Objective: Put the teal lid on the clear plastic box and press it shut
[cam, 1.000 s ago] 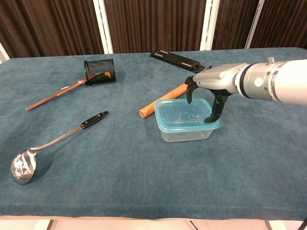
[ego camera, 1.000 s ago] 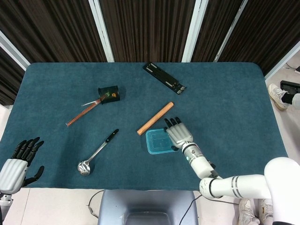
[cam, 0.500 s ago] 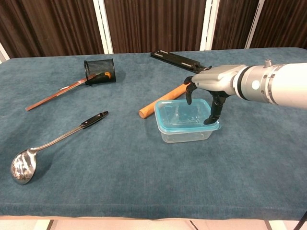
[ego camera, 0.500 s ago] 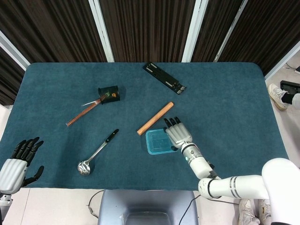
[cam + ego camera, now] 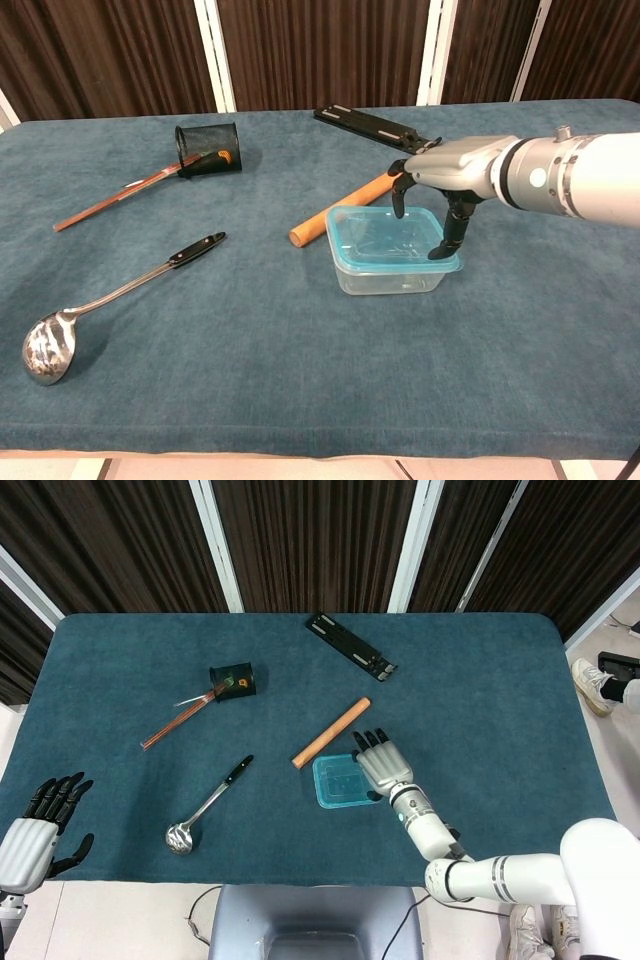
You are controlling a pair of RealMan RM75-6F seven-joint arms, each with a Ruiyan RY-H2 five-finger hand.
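Chest view, right hand (image 5: 440, 190) fingertips on teal lid (image 5: 392, 240)

A wooden rod (image 5: 331, 732) is laid slantwise near the middle of the teal-covered desk (image 5: 500, 680), and a black flat bracket (image 5: 351, 645) is seen toward the far edge. A black mesh cup (image 5: 231, 680) is tipped on its side on the left, with copper-coloured sticks (image 5: 175, 723) reaching out of its mouth. A steel ladle (image 5: 208, 806) with a black handle is laid nearer the front edge.

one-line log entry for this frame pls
lid: teal lid on clear plastic box | right hand: fingertips on lid's right edge | left hand: idle, holds nothing
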